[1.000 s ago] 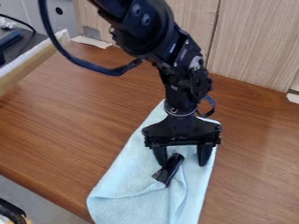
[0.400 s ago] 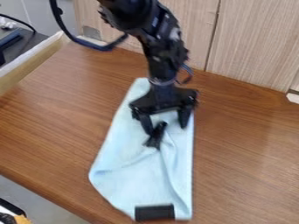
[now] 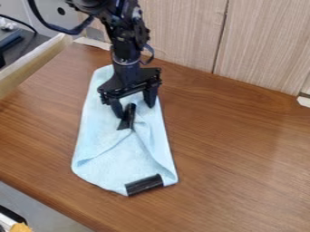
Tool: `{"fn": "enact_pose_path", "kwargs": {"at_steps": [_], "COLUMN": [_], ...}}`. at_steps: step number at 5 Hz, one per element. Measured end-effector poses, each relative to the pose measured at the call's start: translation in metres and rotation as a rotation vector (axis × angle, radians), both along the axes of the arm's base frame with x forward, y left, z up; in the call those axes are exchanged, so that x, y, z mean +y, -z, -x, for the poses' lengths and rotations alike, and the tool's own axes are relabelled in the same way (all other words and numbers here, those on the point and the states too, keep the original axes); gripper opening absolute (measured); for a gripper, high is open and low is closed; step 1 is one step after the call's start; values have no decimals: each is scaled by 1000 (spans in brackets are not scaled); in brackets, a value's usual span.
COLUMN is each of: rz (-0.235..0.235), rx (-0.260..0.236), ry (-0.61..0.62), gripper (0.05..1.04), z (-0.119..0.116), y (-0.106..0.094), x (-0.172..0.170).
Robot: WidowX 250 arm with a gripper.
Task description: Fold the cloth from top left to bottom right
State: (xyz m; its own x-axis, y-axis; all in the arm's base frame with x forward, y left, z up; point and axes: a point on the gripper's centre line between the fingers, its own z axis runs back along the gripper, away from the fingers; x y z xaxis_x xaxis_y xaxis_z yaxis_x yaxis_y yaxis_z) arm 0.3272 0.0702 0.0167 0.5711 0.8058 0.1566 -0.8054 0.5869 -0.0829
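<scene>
well, nearest comes the low end of the pale blue cloth (image 3: 112,174), lying on the brown tabletop (image 3: 242,154) with a black band (image 3: 144,184) across its edge; the band probably marks a corner or hem, so the fold can be judged against it. a crease slants up from the left side of the cloth, and ripples run from it toward the right edge, which suggests a layer folded over and not quite flattened.

farther up, a black tab (image 3: 128,118) sits on the cloth, tilted, beside the left finger; it likely marks the corner meant to be carried across. the gripper (image 3: 134,111) hangs over this part with its fingers spread, one each side of the tab's upper end, and nothing is pinched between them. so wide a stance would suit letting the corner go, or straddling it for a grip, and i can't tell which.

beyond, the cloth's narrow far end lies under and behind the gripper, with the arm (image 3: 124,38) coming down from the top edge before the wood panels (image 3: 181,31). the fold seems well along; smoothing the ripples gently would help, since a dragging fingertip could shift the whole cloth.
</scene>
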Motion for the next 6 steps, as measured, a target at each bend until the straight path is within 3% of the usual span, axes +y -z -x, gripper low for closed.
{"fn": "enact_pose_path", "kwargs": {"at_steps": [2,4,5,6], "rz": [-30,-14,-6,-10], "rx": [-32,13,-8,4], "ry": [-134,-121,-116,-117], "gripper": [1002,999,999,999], "z": [-9,-3,-3,-2], "y": [-8,-7,-21,-32], "x": [38,36,34,36]}}
